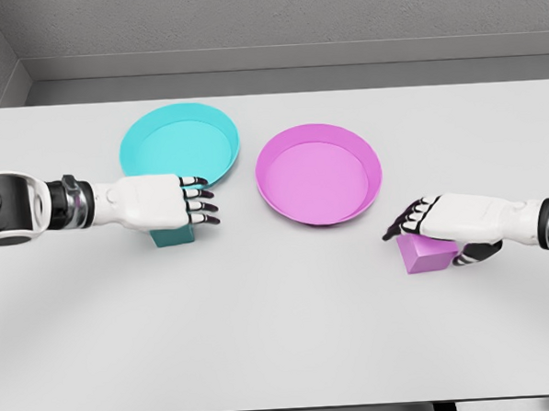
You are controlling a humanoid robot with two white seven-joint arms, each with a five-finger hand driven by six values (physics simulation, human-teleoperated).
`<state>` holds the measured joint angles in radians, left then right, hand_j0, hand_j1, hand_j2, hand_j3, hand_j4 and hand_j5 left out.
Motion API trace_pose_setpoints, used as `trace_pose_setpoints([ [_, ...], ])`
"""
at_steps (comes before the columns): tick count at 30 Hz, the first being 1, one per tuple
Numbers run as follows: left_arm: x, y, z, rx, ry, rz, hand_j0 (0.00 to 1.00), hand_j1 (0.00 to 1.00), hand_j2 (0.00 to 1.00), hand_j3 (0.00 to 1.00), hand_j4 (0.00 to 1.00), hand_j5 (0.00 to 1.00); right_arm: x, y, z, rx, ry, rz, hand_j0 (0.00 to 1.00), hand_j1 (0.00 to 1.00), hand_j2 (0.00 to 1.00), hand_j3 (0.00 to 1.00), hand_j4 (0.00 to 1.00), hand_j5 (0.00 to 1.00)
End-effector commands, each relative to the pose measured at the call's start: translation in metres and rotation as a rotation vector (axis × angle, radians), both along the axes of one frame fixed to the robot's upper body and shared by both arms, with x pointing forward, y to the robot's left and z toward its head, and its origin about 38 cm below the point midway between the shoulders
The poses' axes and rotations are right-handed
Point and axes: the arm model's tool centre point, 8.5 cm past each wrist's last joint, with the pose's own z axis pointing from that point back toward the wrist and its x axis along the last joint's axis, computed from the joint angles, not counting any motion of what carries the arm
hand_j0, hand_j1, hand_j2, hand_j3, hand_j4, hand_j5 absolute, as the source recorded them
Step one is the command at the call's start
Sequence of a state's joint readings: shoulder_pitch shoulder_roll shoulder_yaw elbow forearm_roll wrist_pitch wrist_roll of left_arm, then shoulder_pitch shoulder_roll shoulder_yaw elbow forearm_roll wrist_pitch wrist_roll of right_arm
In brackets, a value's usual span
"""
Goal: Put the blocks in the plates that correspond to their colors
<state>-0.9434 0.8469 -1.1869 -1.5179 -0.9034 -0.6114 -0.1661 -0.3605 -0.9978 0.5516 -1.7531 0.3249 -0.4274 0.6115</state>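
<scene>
Step in hand: both hands are at their blocks, apparently closing for the pick-up; neither block is lifted yet, as far as I can judge.
Left hand [178,203]: flat over the small teal cube-shaped block [173,235], fingers stretched out toward the right, not yet wrapped round it; only the block's near face shows beneath the palm.
Right hand [432,220]: curled over the small magenta cube-shaped block [427,254], thumb low at its right side; it looks like a grasp forming, though firm contact cannot be confirmed.
Teal block: on the plain white worktop [282,343], just near of the round teal plastic plate [130,149].
Magenta block: on the worktop, to the right and near of the round magenta plastic plate [369,159], a short way apart.
Doing it well: close the fingers on opposite faces, lift straight up before travelling, clear each plate's raised rim, release low over the middle.
Risk: a shallow pinch may tip or drop a block.
</scene>
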Motion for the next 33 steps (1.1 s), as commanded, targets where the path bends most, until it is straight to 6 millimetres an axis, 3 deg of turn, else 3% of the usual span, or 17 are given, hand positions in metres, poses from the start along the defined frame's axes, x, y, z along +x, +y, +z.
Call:
trace_pose_setpoints([
  [1, 0.000, 0.000, 0.000, -0.001, -0.001, 0.001, 1.00, 1.00, 1.00, 1.00, 1.00, 1.00, -0.001, 0.000, -0.001, 0.003, 0.005, 0.000, 0.75, 0.75, 0.75, 0.75, 0.75, 0.75],
  [4, 0.000, 0.001, 0.000, 0.000, 0.001, 0.003, 0.98, 0.98, 0.98, 0.98, 0.98, 0.98, -0.001, 0.001, -0.002, 0.002, 0.007, 0.002, 0.71, 0.71, 0.71, 0.71, 0.71, 0.71],
  [6, 0.001, 0.003, -0.002, 0.013, 0.007, 0.013, 0.91, 0.91, 0.91, 0.91, 0.91, 0.91, -0.001, 0.001, -0.001, 0.003, 0.006, 0.001, 0.71, 0.71, 0.71, 0.71, 0.71, 0.71],
  [7, 0.001, 0.003, -0.002, 0.013, 0.008, 0.014, 0.80, 0.80, 0.80, 0.80, 0.80, 0.80, -0.001, 0.001, -0.002, 0.002, 0.007, 0.002, 0.71, 0.71, 0.71, 0.71, 0.71, 0.71],
  [17, 0.000, 0.004, -0.005, 0.036, 0.017, 0.021, 0.53, 0.53, 0.53, 0.53, 0.53, 0.53, 0.005, 0.001, 0.010, 0.004, -0.024, 0.002, 0.70, 0.70, 0.70, 0.70, 0.70, 0.70],
  [27, -0.002, 0.001, -0.002, 0.019, 0.020, 0.012, 0.48, 0.48, 0.48, 0.48, 0.48, 0.48, 0.010, 0.001, 0.021, 0.008, -0.055, 0.009, 0.69, 0.69, 0.69, 0.69, 0.69, 0.69],
  [33, -0.010, 0.001, 0.013, -0.017, 0.016, -0.003, 0.46, 0.46, 0.46, 0.46, 0.46, 0.46, 0.013, 0.001, 0.028, 0.009, -0.074, 0.007, 0.68, 0.68, 0.68, 0.68, 0.68, 0.68],
])
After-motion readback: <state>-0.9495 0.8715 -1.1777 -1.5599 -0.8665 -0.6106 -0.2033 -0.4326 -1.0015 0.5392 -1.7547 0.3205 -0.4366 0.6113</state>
